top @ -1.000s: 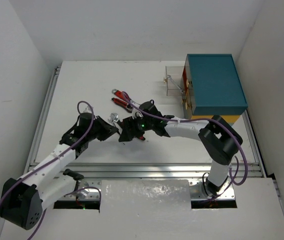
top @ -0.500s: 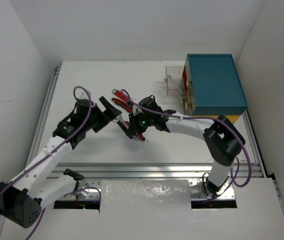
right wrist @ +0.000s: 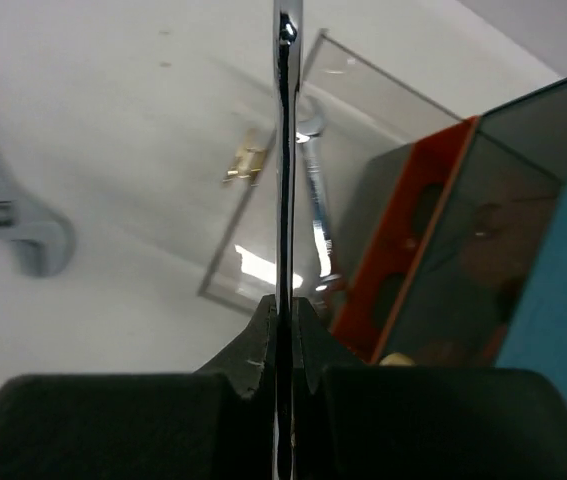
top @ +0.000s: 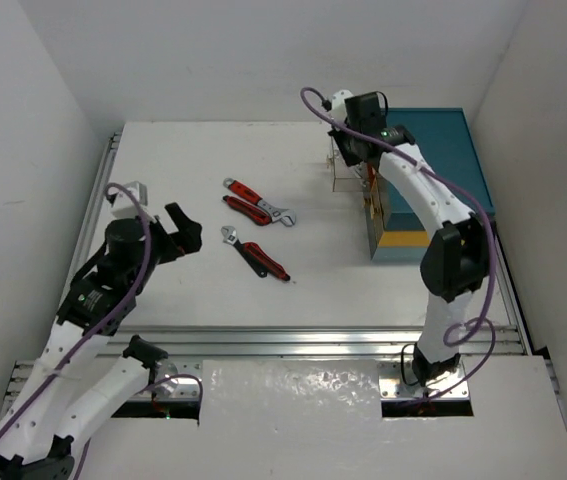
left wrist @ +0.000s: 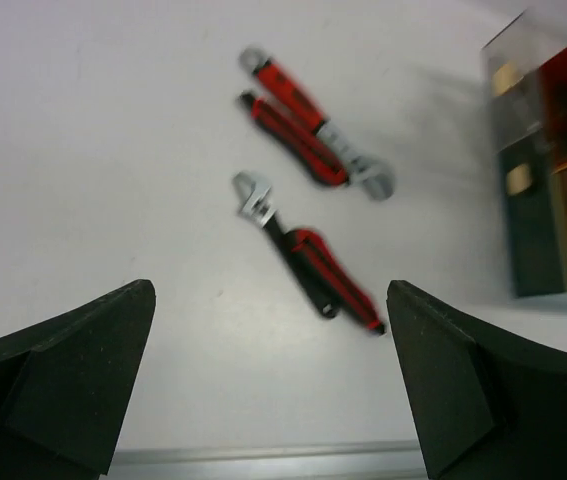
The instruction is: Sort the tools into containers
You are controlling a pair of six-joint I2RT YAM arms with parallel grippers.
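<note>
My right gripper [right wrist: 285, 305] is shut on a thin silver spanner [right wrist: 284, 150], seen edge-on and pointing away from the camera. It hangs above a clear pulled-out drawer [right wrist: 263, 215] of the teal box [top: 433, 170], where another silver spanner [right wrist: 317, 205] lies. In the top view the right gripper [top: 346, 152] is over that drawer [top: 346, 172]. My left gripper [top: 178, 230] is open and empty at the table's left. Two adjustable wrenches lie mid-table, each paired with a red-and-black folding tool, both pairs also in the left wrist view [left wrist: 308, 150] [left wrist: 308, 265].
The teal box stands at the far right with brass latches and a yellow lower band [top: 403, 240]. Its orange inner frame [right wrist: 413, 220] shows beside the drawer. A metal rail [top: 293, 340] runs along the near table edge. White walls close in on the left, back and right.
The right arm swung from the middle of the table to the far right, carrying the spanner over the clear drawer. The left arm pulled back to the left, away from the wrenches.
</note>
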